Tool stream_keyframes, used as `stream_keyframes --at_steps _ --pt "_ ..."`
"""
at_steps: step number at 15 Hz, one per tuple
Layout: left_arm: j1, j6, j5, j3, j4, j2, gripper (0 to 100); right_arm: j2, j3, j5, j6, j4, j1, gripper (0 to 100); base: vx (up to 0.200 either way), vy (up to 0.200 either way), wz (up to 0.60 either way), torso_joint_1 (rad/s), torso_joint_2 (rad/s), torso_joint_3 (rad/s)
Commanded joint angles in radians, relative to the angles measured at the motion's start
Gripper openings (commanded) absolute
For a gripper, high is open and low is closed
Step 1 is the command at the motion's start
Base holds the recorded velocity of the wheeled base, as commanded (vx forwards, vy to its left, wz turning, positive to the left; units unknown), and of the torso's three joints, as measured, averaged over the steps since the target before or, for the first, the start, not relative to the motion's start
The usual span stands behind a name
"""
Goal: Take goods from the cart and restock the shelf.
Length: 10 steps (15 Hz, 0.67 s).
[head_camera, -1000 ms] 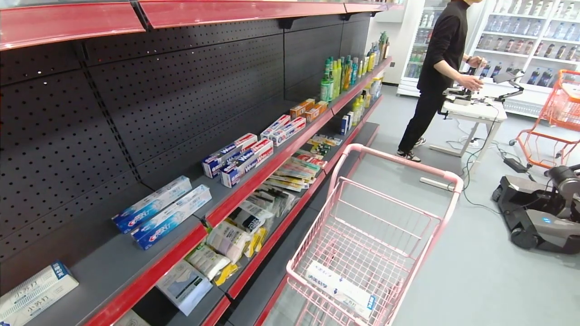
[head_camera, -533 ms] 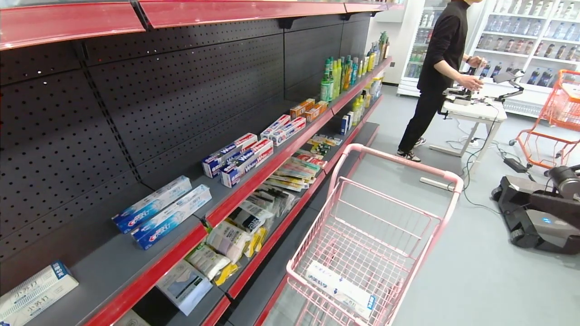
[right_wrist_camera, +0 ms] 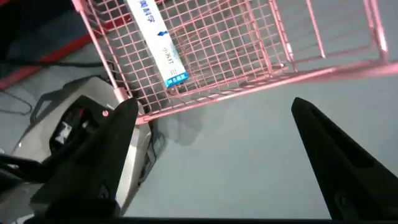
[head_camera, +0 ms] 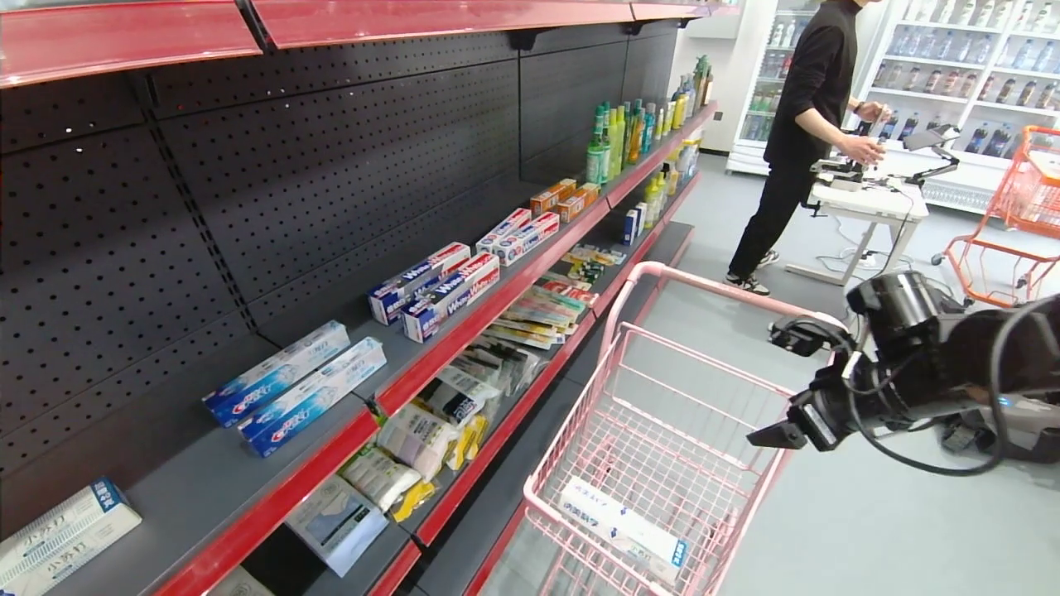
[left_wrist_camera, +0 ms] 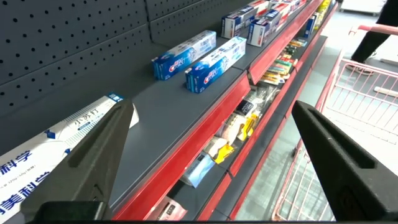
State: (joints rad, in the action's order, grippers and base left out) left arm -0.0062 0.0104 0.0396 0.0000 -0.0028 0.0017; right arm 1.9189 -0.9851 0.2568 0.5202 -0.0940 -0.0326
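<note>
Right end effector (head_camera: 762,387) has swung in beside cart (head_camera: 712,286), spread wide, empty; arm cropped

The cart (head_camera: 712,287) is thin metal wire under a smooth pink coating, and the long box (head_camera: 621,526) in it is white printed card. The shelf (head_camera: 207,488) is matt dark-grey painted metal edged with a glossy red strip (head_camera: 464,331) and backed by a matt black perforated panel (head_camera: 331,165); its toothpaste boxes (head_camera: 294,385) are glossy card. On the right tool (right_wrist_camera: 212,104) the fingers (right_wrist_camera: 354,180) look like matt black plastic, and the floor (head_camera: 869,513) is smooth grey.
</note>
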Motion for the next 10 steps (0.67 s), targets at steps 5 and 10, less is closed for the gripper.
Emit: stream_keyframes --at_steps 5,10 --pt "0.000 0.000 0.000 0.000 0.000 0.001 100 0.315 -0.159 0.016 0.053 -0.004 -0.179 100 0.000 0.000 0.00 0.000 0.00 0.000" --pt "0.000 0.000 0.000 0.000 0.000 0.001 100 0.367 -0.201 -0.039 0.053 -0.012 -0.225 100 0.000 0.000 0.00 0.000 0.00 0.000"
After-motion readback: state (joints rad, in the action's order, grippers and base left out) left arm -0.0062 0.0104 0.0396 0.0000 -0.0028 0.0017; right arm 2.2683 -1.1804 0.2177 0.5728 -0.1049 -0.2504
